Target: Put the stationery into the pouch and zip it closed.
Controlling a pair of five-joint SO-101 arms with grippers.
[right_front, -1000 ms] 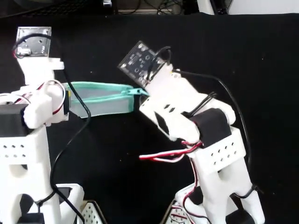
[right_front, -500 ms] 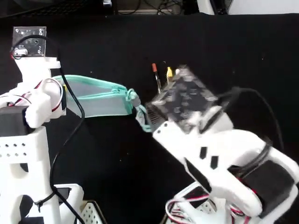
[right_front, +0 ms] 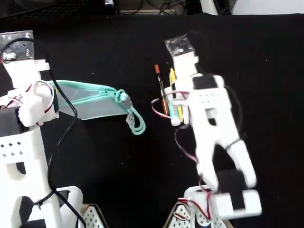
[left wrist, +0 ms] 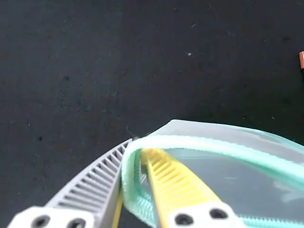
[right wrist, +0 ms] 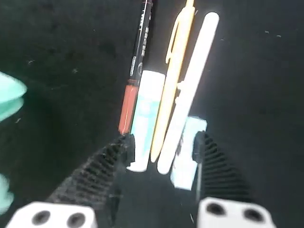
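A table covered in black cloth (right_front: 95, 161) carries everything but the pouch. Left of centre the left gripper holds up a translucent soft pouch with mint-green edging (right_front: 97, 105), its green cord loop (right_front: 137, 124) hanging at its right end. Right of it, side by side, lie a dark pen with a red section (right wrist: 135, 71), a white-and-teal tube (right wrist: 145, 114), a slim yellow pen (right wrist: 173, 71), a white pen (right wrist: 192, 80) and a small pale-blue block (right wrist: 187, 152).

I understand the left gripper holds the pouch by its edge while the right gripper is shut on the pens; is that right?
Not quite: the right gripper is open, not shut on the pens. The right wrist view shows its jaws apart over the pens' ends, which lie on the table. The left gripper does hold the pouch by its edge.
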